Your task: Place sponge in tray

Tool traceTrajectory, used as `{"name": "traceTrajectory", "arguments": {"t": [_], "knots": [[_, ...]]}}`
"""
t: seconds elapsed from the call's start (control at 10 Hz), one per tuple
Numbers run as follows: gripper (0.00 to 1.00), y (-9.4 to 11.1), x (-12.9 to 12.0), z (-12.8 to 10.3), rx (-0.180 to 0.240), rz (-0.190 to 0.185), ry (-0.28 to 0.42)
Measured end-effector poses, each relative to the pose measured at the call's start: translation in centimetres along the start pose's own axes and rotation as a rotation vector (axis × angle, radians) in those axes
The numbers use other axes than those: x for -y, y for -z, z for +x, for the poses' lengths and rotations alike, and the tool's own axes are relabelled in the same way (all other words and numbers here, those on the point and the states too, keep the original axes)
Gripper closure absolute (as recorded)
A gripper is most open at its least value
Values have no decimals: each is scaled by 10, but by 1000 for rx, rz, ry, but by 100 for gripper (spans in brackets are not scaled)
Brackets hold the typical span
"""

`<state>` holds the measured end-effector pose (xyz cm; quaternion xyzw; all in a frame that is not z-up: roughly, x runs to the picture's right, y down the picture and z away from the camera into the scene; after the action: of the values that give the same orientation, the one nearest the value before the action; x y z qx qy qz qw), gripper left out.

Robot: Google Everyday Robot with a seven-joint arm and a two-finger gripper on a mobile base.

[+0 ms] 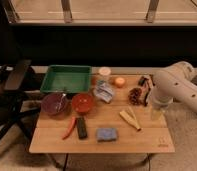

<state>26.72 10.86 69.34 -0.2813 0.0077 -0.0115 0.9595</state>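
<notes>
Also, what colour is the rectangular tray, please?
The rectangular tray is green in the camera view; the gripper hangs over the wooden table.
</notes>
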Motion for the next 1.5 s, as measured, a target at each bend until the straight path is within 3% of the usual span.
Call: {"name": "traceTrajectory", "arguments": {"t": [0.4,0.7,0.8,1.2,1.5], "knots": [[35,-31,1,-65,142,-13,97],[35,-32,-13,-107,379,-38,163],[35,-30,-14,-113,411,-40,176],[35,-32,-16,-119,434,-46,194],[35,-63,-23,-151,456,-71,233]]}}
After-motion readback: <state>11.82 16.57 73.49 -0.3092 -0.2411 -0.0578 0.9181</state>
